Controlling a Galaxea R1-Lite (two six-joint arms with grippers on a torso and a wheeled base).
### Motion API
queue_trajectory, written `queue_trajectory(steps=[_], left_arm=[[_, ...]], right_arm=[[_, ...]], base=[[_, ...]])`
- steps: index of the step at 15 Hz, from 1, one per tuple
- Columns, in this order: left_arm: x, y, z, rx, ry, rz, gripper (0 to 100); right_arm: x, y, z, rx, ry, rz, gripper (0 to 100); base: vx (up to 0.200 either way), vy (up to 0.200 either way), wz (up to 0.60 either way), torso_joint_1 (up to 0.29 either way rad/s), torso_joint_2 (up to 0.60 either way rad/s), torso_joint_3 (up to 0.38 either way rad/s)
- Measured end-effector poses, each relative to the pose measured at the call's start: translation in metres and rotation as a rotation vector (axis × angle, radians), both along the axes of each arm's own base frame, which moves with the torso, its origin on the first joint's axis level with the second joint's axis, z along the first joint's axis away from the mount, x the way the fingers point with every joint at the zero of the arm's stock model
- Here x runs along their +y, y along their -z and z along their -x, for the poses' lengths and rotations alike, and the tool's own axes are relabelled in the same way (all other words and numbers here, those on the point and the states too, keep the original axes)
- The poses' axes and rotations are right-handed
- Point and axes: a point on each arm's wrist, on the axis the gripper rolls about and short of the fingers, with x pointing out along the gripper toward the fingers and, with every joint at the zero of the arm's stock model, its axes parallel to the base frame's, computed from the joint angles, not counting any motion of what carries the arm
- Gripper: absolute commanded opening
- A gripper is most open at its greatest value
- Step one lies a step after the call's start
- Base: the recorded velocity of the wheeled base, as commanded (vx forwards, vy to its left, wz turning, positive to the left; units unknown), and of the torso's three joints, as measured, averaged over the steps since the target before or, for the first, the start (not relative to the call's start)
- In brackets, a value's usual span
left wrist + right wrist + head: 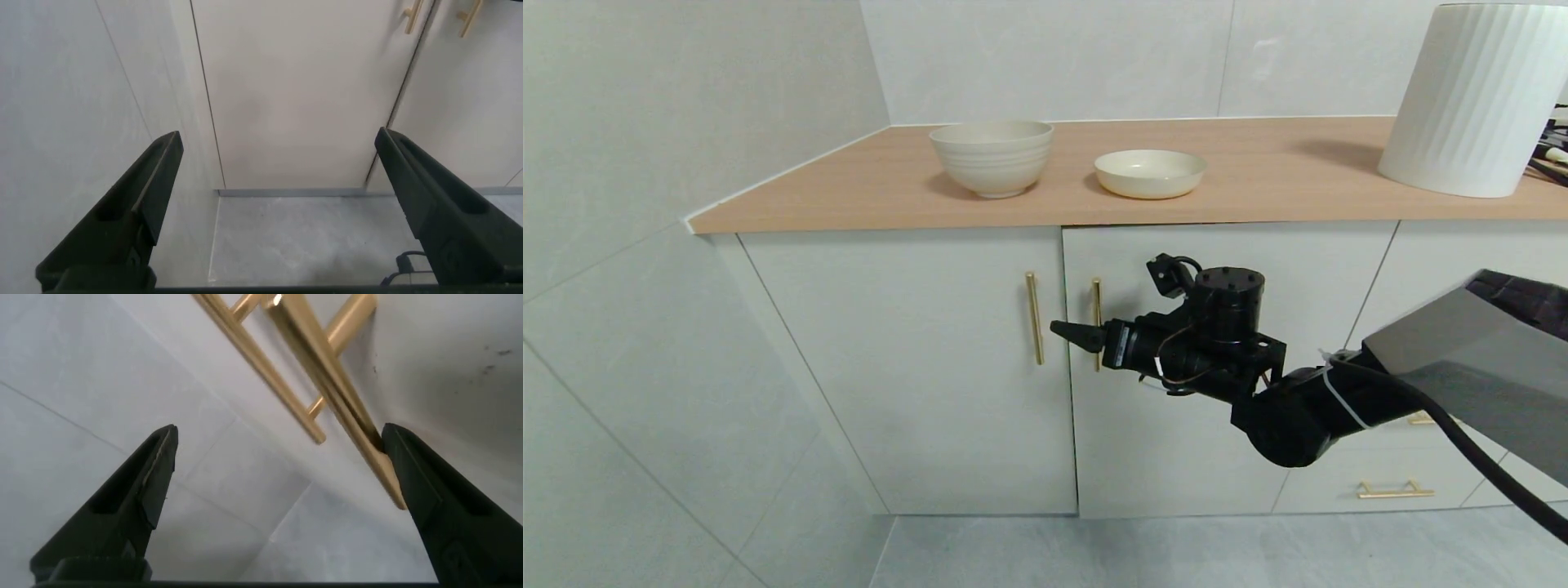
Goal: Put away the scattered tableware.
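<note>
A cream ribbed bowl [992, 155] and a shallow cream plate [1150, 172] stand side by side on the wooden counter [1258, 171]. Below them, my right gripper [1072, 333] is open at the cabinet's right door handle [1097, 304], level with its lower half. In the right wrist view that gold handle [327, 367] runs between the open fingers of the gripper [278, 437], close to one finger [409, 474]. My left gripper [278, 139] is open and holds nothing, hanging low in front of the left cabinet door [302, 90] above the floor.
A second gold handle [1035, 318] is on the left door, beside the first. A tall white ribbed container [1474, 98] stands at the counter's right end. A drawer with a gold pull [1395, 491] is low on the right. A tiled wall [645, 286] closes off the left.
</note>
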Motion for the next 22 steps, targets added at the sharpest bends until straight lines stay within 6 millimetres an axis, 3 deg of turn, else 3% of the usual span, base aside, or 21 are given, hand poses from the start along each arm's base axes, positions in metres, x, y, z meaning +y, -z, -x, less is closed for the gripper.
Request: queue_trajectory(steps=[4,16,22], left_arm=[[0.000,0.000,0.000,0.000,0.000,0.000,100],[0.000,0.000,0.000,0.000,0.000,0.000,100],[0.000,0.000,0.000,0.000,0.000,0.000,100]], right_arm=[[-0.005,-0.006,0.020,0.037,-0.099,-0.004,100],[-0.068,-0.019,0.121,0.145,-0.328,0.045,100],[-0.082,-0.026,0.144,0.133,-0.349,0.040,100]], base=[[0.000,0.000,0.00,0.000,0.00,0.000],[0.000,0.000,0.00,0.000,0.00,0.000],[0.000,0.000,0.00,0.000,0.00,0.000]])
